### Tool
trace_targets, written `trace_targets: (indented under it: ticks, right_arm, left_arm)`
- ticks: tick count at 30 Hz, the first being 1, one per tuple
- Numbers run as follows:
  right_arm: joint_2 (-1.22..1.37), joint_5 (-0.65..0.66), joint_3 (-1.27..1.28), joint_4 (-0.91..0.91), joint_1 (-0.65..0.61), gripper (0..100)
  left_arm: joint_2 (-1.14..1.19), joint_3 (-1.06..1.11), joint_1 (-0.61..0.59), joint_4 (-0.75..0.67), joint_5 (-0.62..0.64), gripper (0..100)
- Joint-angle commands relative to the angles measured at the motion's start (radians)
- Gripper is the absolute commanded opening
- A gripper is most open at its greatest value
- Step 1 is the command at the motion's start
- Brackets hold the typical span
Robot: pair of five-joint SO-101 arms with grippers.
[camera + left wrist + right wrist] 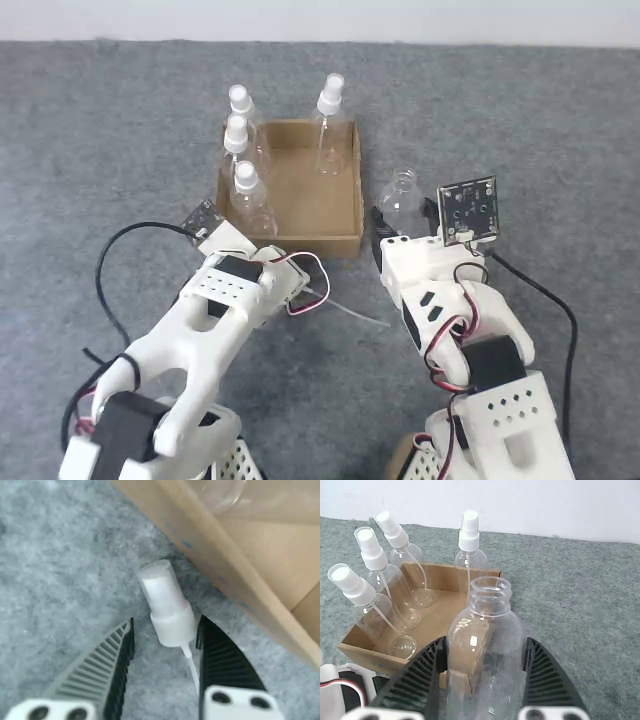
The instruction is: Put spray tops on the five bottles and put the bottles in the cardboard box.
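A white spray top (167, 605) lies on the grey carpet against the cardboard box (240, 580). My left gripper (162, 632) is open around it; one finger touches its collar and the other stands a little apart. Its thin dip tube (355, 313) sticks out from under the left arm (225, 300). A clear bottle with no top (485, 620) hangs upright above the carpet just right of the box (340, 205), and my right gripper (485, 647) is shut on it. That bottle (400, 192) also shows from above. Several capped bottles (247, 195) stand in the box.
Three capped bottles line the box's left side and one (330, 115) stands at its far right corner; the middle of the box floor (300, 195) is bare. Grey carpet (520, 130) (115, 260) spreads around. Cables trail beside the left arm.
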Motion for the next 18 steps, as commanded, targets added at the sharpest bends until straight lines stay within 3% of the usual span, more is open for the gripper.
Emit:
trace_targets:
  ticks: [1,10,18]
  right_arm:
    - [-0.021,0.02,-0.008,-0.018,0.01,8.0]
    - [-0.021,0.02,-0.008,-0.016,0.01,8.0]
    - [-0.021,0.02,-0.008,-0.016,0.01,8.1]
  left_arm:
    - [-0.008,-0.033,-0.005,0.011,0.011,19]
    - [-0.008,-0.031,-0.006,0.011,0.012,6]
    - [-0.008,-0.031,-0.006,0.015,0.009,5]
